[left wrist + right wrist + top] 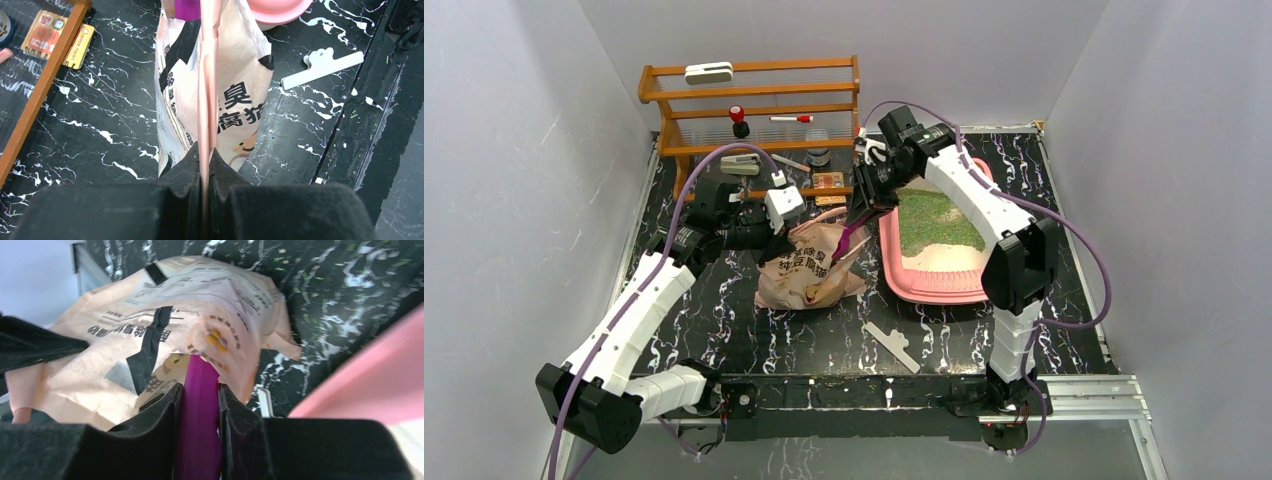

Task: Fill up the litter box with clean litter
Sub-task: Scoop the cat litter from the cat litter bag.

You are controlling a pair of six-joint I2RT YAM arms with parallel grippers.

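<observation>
1. Top external view places the litter box on the right of the bench, just beside the beige bag. The clean litter covers the far part of the box floor, and the near part shows bare cream.
2. We see the left end effector closed tight on a folded edge of the bag's mouth, with the paper pinched flat between its pads.
3. We see the right end effector clamped on the handle of the purple scoop, whose far end runs into the bag's opening.
4. We judge the litter to be loose, light and free-flowing. No pinch can hold it, so it has to travel in the scoop, held level, or it will trickle onto the bench.
5. We judge the bag to be thin, soft and prone to folding shut. The rim of its mouth is the right place to hold it, and the stiff scoop is best taken by its handle.
6. Only the top external view shows the litter itself and how much floor is uncovered. The right wrist view shows just a pink corner of the box.
7. The wrist views confirm both grips. The left wrist view also shows a white clip lying apart from the bag. No view lets us see whether the scoop is loaded.
</observation>
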